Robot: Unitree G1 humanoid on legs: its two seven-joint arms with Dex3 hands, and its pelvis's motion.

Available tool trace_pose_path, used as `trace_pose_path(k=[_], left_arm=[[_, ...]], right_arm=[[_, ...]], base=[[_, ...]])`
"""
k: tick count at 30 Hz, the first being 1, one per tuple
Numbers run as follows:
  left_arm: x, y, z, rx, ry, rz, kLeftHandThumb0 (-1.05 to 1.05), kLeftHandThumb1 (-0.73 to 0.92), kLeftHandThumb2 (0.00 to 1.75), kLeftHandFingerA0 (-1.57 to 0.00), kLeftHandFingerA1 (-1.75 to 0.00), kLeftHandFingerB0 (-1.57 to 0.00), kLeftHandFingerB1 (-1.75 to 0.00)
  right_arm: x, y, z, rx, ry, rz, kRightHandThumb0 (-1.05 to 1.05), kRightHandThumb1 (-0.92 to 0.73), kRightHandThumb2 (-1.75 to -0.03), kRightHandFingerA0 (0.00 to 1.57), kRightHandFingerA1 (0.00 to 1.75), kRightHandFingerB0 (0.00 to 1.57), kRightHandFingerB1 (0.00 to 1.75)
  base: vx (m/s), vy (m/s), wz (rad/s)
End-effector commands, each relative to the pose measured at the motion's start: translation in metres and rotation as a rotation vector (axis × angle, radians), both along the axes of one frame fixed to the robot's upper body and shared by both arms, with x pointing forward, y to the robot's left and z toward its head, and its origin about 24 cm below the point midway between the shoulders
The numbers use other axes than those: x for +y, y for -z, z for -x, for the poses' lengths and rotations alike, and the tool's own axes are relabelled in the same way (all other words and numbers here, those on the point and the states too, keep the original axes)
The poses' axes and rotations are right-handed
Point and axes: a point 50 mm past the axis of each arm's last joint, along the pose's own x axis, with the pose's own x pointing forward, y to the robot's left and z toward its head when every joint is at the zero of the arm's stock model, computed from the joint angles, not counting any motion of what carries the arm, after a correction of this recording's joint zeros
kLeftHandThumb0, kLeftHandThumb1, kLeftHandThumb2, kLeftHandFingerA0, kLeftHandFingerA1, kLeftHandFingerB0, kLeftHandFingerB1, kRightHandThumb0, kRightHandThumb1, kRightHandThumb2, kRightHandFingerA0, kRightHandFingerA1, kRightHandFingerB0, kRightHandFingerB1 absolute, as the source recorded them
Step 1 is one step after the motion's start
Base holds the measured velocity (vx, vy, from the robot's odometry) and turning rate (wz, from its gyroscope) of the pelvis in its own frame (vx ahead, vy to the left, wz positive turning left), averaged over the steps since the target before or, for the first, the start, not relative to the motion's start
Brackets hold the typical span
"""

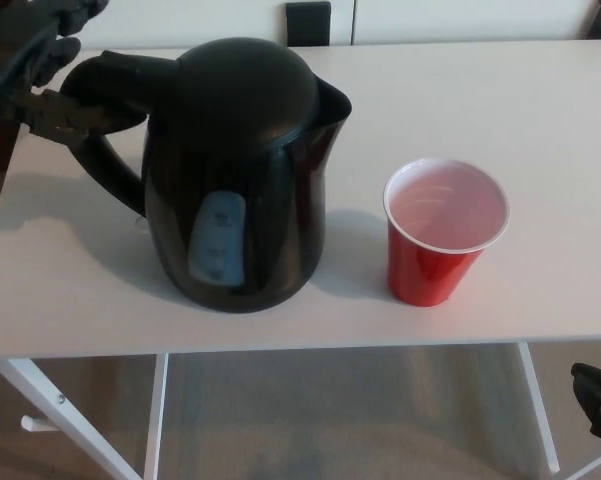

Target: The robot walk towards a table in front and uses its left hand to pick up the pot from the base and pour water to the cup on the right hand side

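The left hand (35,65) is open at the kettle (240,170) handle, the kettle standing upright on the tabletop (500,90). The red cup (445,230) stands beyond the spout, well placed for pouring. The right hand (598,398) is barely visible; whether its fingers are apart or together I cannot tell.

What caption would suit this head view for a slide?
Robot's left hand at the handle of a black kettle standing upright beside a red cup on a white table.

The picture's top-left corner cuts off most of the left hand (35,60), the pot (235,175) hides any base beneath it, and the right hand (598,398) barely shows at the lower-right edge.
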Motion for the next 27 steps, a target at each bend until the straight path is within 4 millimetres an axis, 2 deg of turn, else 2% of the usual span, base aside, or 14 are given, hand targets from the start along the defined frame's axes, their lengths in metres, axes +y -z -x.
trace_pose_path(k=[1,6,13,21,22,27], left_arm=[[0.008,-0.014,0.004,0.141,0.145,-0.067,-0.64,0.4,0.74,0.0,-0.03,0.0,0.0],[0.007,-0.012,0.008,0.223,0.248,-0.238,-0.72,0.41,0.81,0.0,0.0,0.0,0.0],[-0.003,-0.001,0.014,0.306,0.376,-0.356,-0.75,0.42,0.82,0.0,-0.03,0.0,0.0],[-0.006,0.006,0.016,0.318,0.408,-0.359,-0.76,0.42,0.83,0.0,-0.03,0.0,0.0],[-0.004,0.007,0.018,0.326,0.409,-0.356,-0.81,0.49,0.56,0.0,0.0,0.0,0.0],[0.006,0.0,0.019,0.321,0.397,-0.346,-0.84,0.5,0.57,0.0,0.0,0.0,0.0]], right_arm=[[-0.005,-0.012,-0.01,-0.065,0.024,-0.016,-0.02,-0.51,-0.93,0.3,0.58,0.21,0.52],[-0.004,-0.011,-0.009,-0.054,0.029,-0.015,0.0,-0.51,-0.93,0.28,0.56,0.21,0.52],[-0.003,-0.011,-0.009,-0.05,0.029,-0.009,-0.02,-0.51,-0.93,0.27,0.55,0.19,0.51],[-0.003,-0.011,-0.009,-0.055,0.026,-0.017,0.0,-0.51,-0.93,0.27,0.56,0.2,0.52],[-0.002,-0.012,-0.01,-0.055,0.035,-0.03,0.01,-0.52,-0.93,0.26,0.55,0.18,0.51],[-0.003,-0.012,-0.01,-0.05,0.029,-0.002,0.01,-0.51,-0.93,0.28,0.56,0.22,0.52]], base=[[0.0,0.0,0.0],[0.0,0.0,0.0],[0.0,0.0,0.0],[0.0,0.0,0.0],[0.0,0.0,0.0],[0.0,0.0,0.0]])
